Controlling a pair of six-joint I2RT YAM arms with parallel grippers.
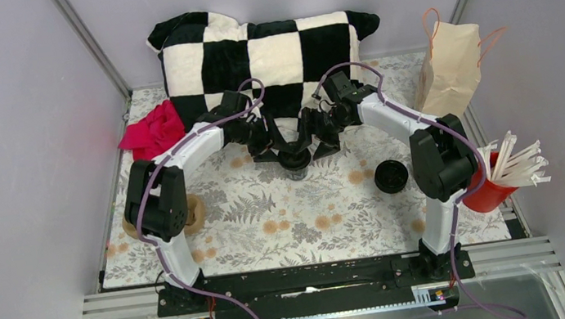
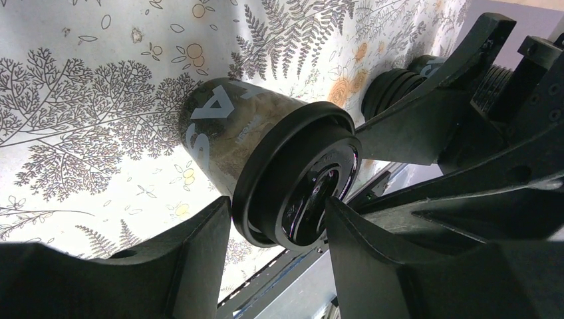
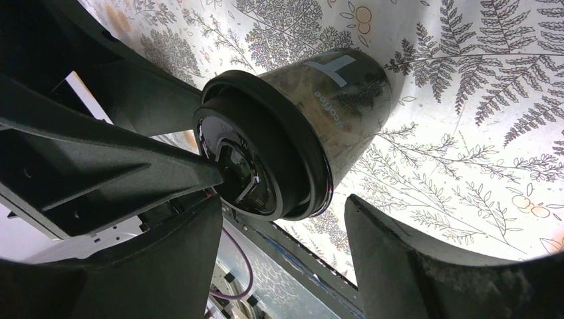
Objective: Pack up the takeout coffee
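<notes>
One cup stands mid-table, left gripper and right gripper straddling.

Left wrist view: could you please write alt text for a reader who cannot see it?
A black lidded coffee cup stands on a fern-print tablecloth, seen between the spread fingers of the left end effector. The right end effector juts in from the right.
</notes>
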